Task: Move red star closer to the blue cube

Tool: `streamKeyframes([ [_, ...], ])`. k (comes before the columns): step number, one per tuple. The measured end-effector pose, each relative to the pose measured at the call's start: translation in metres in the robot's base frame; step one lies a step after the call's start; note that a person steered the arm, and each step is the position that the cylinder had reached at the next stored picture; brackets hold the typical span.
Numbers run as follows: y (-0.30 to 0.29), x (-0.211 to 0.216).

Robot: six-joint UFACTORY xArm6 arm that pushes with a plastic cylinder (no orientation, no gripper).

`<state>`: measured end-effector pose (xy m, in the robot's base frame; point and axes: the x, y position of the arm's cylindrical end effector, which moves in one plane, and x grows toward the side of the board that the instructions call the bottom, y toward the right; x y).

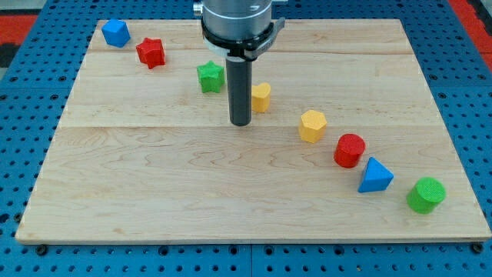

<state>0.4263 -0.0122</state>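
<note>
The red star [151, 52] lies near the board's top left corner. The blue cube [116, 33] sits just up and to the left of it, a small gap between them. My tip [241, 122] rests on the board near its middle, well to the right of and below the red star. It stands between a green star [210, 77] and a yellow block [261, 98], touching neither that I can tell.
A yellow hexagonal block [313, 125], a red cylinder [350, 150], a blue triangular block [375, 176] and a green cylinder [426, 195] run in a diagonal line toward the bottom right. The wooden board [154, 200] lies on a blue pegboard.
</note>
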Motion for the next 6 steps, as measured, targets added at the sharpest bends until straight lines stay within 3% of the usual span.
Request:
streamKeyframes([
  [2,0.001,-0.028],
  [3,-0.032,-0.061],
  [5,-0.156,-0.148],
  [6,-0.169,-0.148],
])
